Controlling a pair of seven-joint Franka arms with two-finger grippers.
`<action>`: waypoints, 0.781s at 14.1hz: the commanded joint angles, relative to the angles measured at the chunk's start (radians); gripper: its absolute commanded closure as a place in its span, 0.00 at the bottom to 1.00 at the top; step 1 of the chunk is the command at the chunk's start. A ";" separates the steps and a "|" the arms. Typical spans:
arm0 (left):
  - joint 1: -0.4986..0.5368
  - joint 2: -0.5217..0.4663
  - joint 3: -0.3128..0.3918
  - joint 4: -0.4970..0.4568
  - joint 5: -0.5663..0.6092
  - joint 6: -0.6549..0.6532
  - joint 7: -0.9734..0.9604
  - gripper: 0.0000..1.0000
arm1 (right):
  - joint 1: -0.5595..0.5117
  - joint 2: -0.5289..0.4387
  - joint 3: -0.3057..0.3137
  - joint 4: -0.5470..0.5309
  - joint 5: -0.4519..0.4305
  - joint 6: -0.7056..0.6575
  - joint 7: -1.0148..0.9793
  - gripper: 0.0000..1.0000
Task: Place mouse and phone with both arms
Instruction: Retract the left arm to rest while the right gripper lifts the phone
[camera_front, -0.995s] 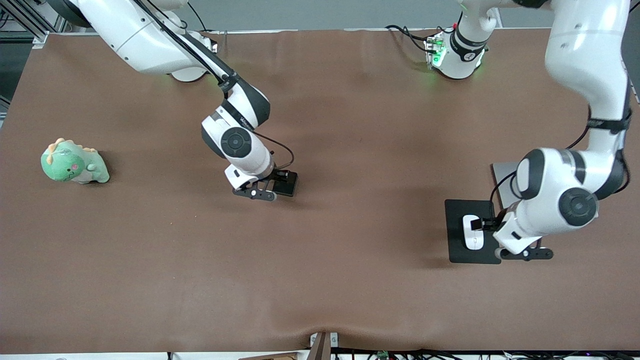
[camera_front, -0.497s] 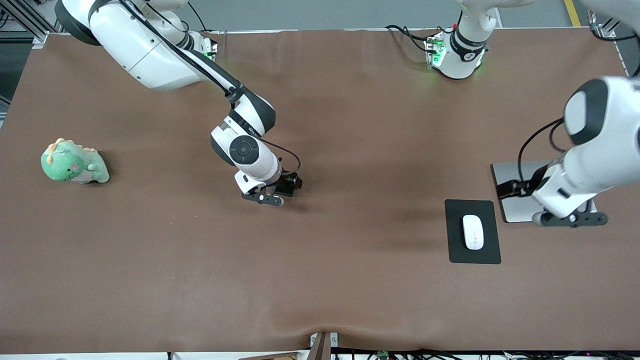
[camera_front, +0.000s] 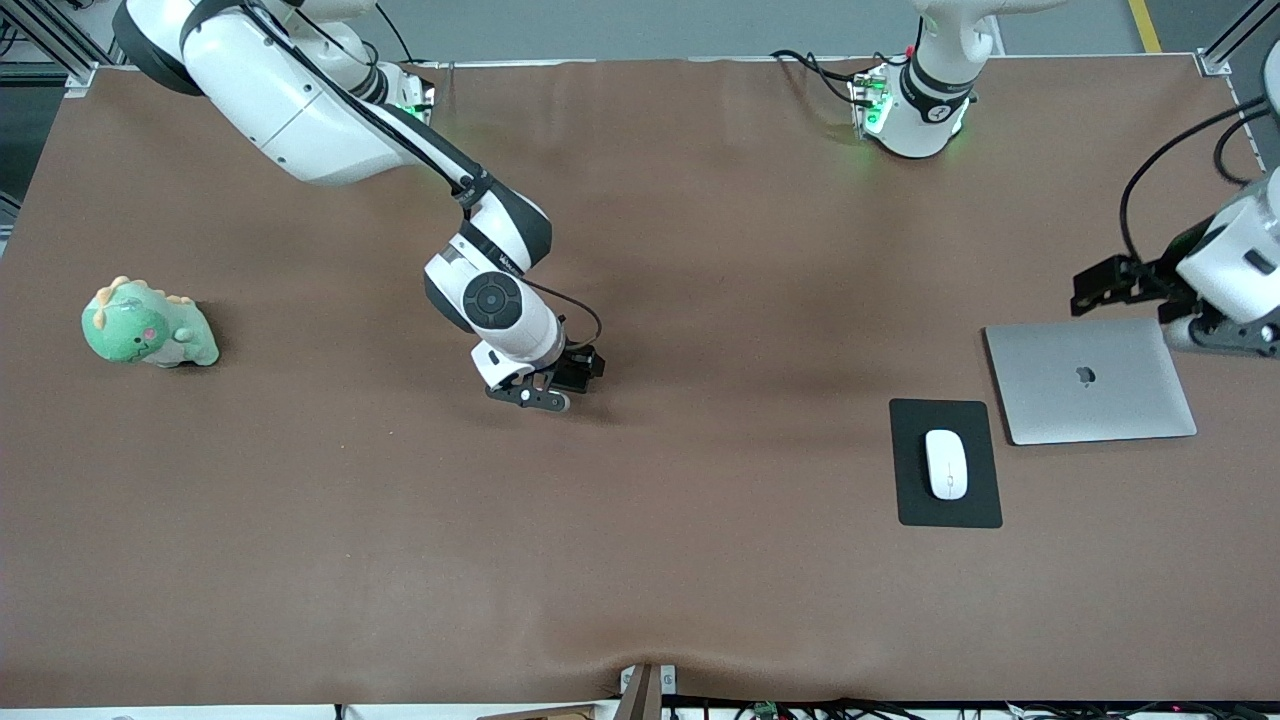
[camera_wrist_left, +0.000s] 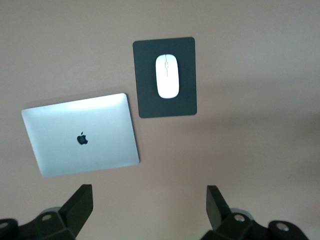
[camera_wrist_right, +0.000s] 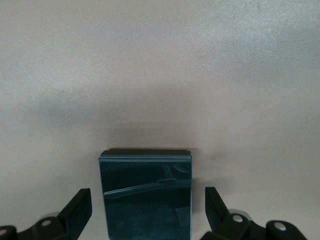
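Mouse resting on black pad near the bench edge at left arm's end; phone flat mid-bench between wide jaws of right gripper. Left gripper high over laptop, jaws wide, empty. Best to lift straight up, clear of phone.

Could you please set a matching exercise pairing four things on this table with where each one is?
Things:
1. mouse
2. phone
3. laptop
4. dinosaur toy

Places:
A. between the right gripper's open fingers
B. at the right arm's end of the table
C. on the black pad
D. beside the pad, closed

Pairs: 1-C, 2-A, 3-D, 4-B
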 joint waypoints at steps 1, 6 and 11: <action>-0.004 -0.133 0.030 -0.102 -0.021 -0.020 0.032 0.00 | -0.003 0.023 0.012 0.005 -0.057 0.003 0.049 0.00; -0.042 -0.227 0.044 -0.199 -0.007 0.025 0.036 0.00 | -0.006 0.044 0.015 0.012 -0.135 0.000 0.102 0.12; -0.033 -0.147 0.043 -0.075 -0.017 -0.039 0.047 0.00 | -0.041 0.029 0.087 0.124 -0.125 -0.218 0.166 1.00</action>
